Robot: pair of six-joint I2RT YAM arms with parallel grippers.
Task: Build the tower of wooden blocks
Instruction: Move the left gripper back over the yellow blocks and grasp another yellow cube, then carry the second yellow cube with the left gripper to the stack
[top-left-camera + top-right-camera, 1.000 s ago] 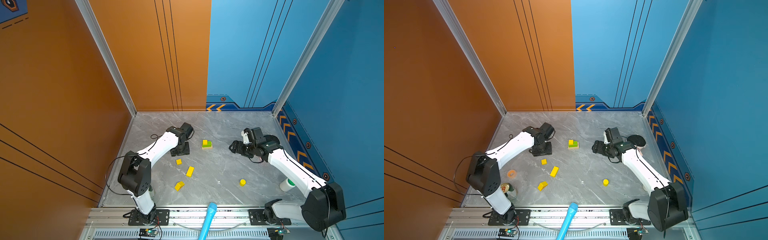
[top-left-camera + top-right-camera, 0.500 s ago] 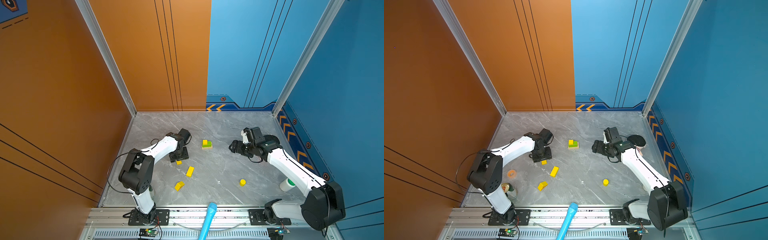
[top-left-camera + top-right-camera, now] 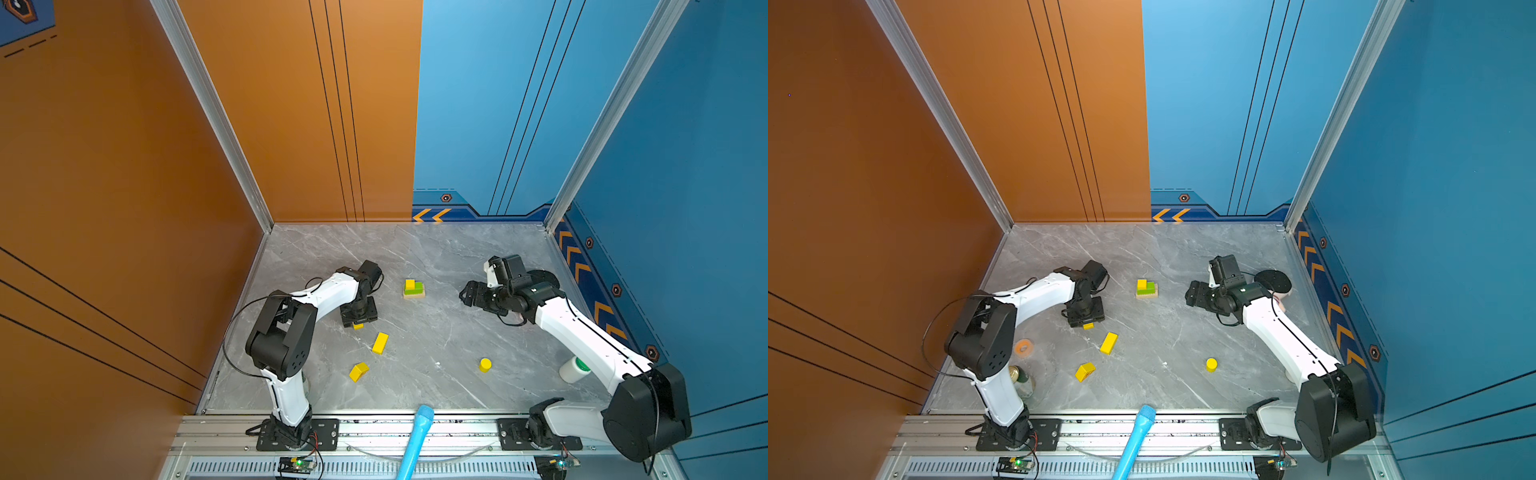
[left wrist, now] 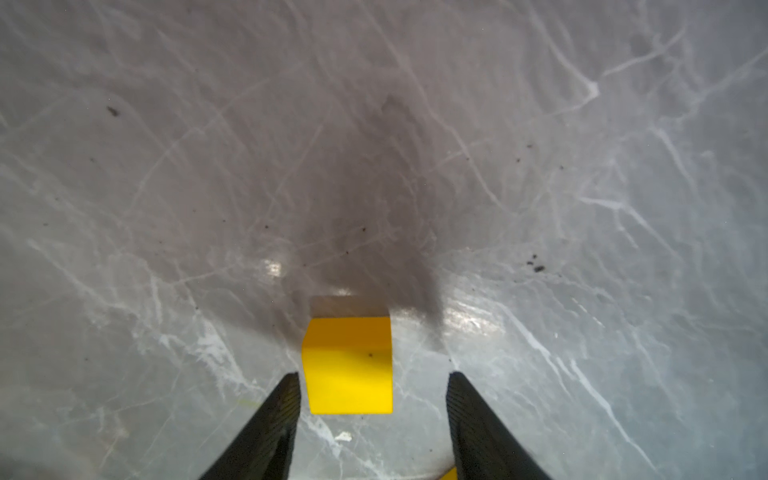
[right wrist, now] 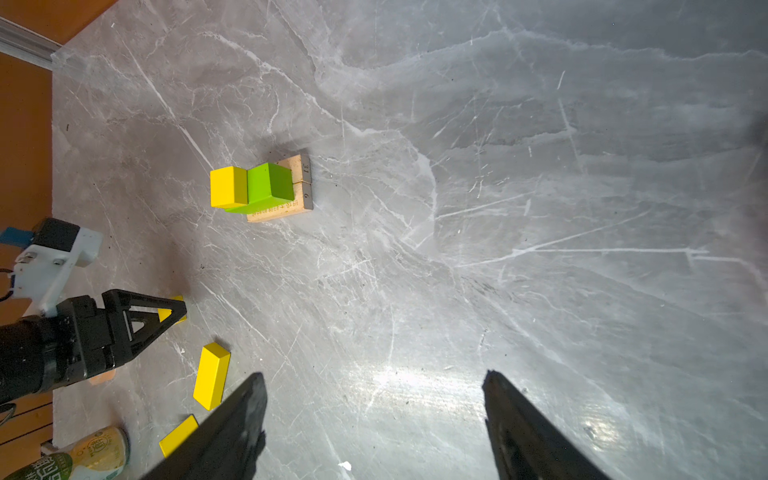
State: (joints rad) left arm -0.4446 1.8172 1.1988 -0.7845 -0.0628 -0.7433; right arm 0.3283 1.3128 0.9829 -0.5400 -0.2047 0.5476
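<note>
Bar [image 3: 380,343] of yellow wood flat, long axis toward tower [image 3: 413,288].

I see my grey marbled tabletop [image 3: 419,257] carrying two tan planks [image 3: 414,294] far centre. Nearer, leftward, lie a yellow cube [image 3: 358,326], a yellow bar [image 3: 380,343] and a yellow roof-shaped block [image 3: 358,371]. A yellow cylinder [image 3: 485,365] stands near right, with a white bottle [image 3: 572,370] further right.

Two tan planks [image 5: 277,213], one green bar [image 5: 270,187] and two yellow cubes [image 5: 226,187] are counted. One yellow bar [image 3: 380,343], one yellow cylinder [image 3: 485,365] and one roof-shaped piece [image 3: 358,371] are recorded. One white bottle [image 3: 572,369], one drink can [image 3: 1020,380] and one orange ring [image 3: 1023,347] are noted.
</note>
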